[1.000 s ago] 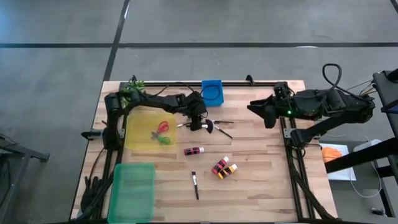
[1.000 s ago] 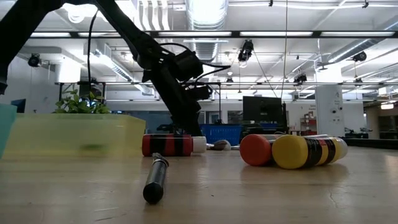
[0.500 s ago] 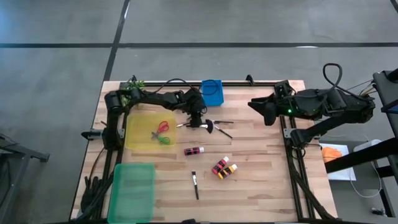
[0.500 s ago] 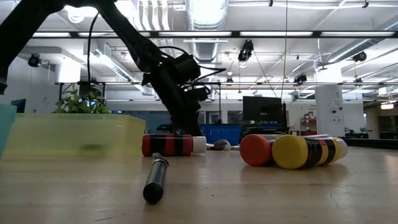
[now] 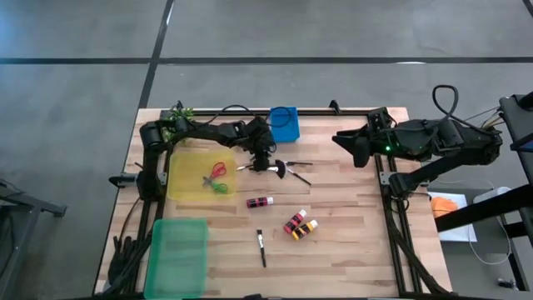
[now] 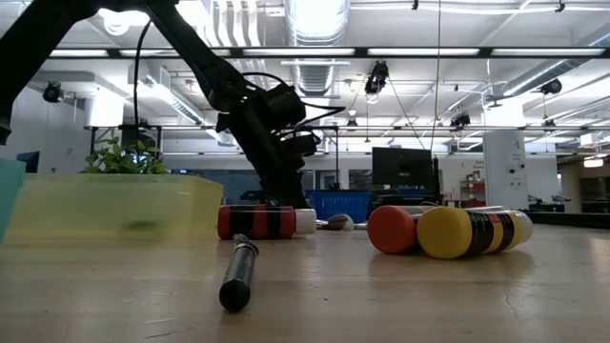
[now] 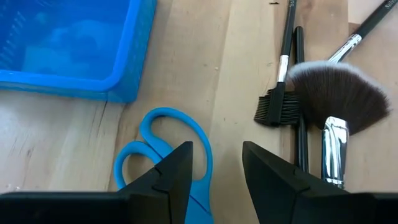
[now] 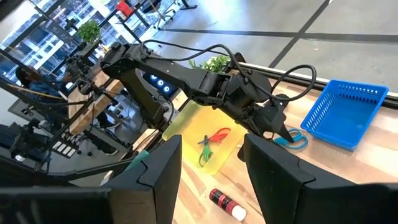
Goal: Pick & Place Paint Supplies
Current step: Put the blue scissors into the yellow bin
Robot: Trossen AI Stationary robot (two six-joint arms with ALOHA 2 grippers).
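My left gripper [image 5: 263, 164] [image 7: 217, 168] is open and points down over the blue-handled scissors [image 7: 163, 157] [image 8: 292, 138]. They lie flat on the table beside the blue basket [image 5: 285, 123]. Several dark brushes [image 7: 311, 99] [image 5: 293, 170] lie just beyond the scissors. Red and green scissors [image 5: 217, 177] lie in the yellow tray [image 5: 179, 187]. A red-and-black paint bottle [image 5: 260, 202], two more bottles [image 5: 300, 225] and a short dark brush [image 5: 261, 247] lie mid-table. My right gripper [image 5: 336, 139] [image 8: 217, 168] is open and waits in the air at the table's right side. My left gripper comes at the blue scissors from above, and one finger [image 7: 177, 171] stands in front of a handle loop [image 7: 199, 146]. That finger hides the place where they meet, so I cannot tell whether it touches the scissors.
A green tray [image 5: 177, 257] sits at the near left corner and a small potted plant [image 5: 176, 117] at the far left. Bare wood [image 5: 350, 208] spreads between the bottles and the right arm's base. In the low view the bottles [image 6: 448, 232] and the brush [image 6: 238, 272] lie in the foreground.
My left gripper has barely moved over the blue scissors. Nothing on the table has shifted.
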